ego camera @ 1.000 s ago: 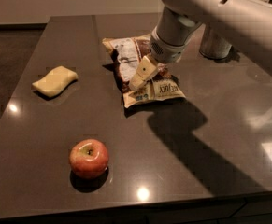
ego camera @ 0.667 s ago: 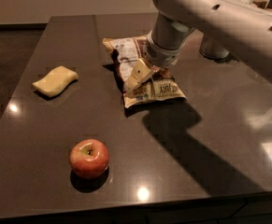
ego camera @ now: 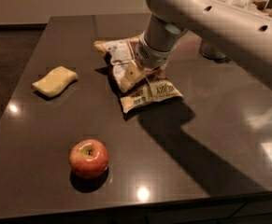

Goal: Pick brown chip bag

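table (ego camera: 205,143): dark, glossy top, bore every item listed below.
brown chip bag (ego camera: 150,91): crinkly snack bag, lay flat at the centre-rear of the table. dark middle with a white patch. one tan end with dark lettering pointed toward the near right.
gripper (ego camera: 132,74): sat at the end of a pale arm (ego camera: 205,17) that reached in from the upper right. it was down on the middle of the bag and touching it. whether it was spread or pinching could not be told.
sponge (ego camera: 55,81): pale yellow, lay left of the bag, well apart from it.
apple (ego camera: 89,158): red with a yellowish top, stood upright near the front edge, well apart from bag and sponge.
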Robot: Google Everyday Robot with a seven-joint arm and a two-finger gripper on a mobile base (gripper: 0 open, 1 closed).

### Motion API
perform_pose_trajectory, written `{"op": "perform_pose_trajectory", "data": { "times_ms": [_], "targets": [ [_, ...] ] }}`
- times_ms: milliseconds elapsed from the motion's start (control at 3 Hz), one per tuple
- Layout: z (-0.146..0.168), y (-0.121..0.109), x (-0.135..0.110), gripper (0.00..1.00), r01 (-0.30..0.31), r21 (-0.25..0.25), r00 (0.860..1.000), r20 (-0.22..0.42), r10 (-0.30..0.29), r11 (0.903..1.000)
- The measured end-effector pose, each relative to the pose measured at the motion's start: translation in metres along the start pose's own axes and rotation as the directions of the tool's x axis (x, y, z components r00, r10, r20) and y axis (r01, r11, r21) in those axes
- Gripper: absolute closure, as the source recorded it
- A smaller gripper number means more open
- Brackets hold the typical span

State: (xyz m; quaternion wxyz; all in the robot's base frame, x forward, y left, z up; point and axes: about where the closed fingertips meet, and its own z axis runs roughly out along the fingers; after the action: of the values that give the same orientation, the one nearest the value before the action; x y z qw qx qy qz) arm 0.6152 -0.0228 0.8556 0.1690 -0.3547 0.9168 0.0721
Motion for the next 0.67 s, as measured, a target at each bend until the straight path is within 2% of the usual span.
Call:
{"op": "perform_pose_trajectory", "data": {
  "times_ms": [667],
  "targets": [
    [-0.0101, 0.0013, -0.0020, 0.64, 0.002, -0.035, 1.000, 0.024, -0.001, 0.9994]
  ]
}}
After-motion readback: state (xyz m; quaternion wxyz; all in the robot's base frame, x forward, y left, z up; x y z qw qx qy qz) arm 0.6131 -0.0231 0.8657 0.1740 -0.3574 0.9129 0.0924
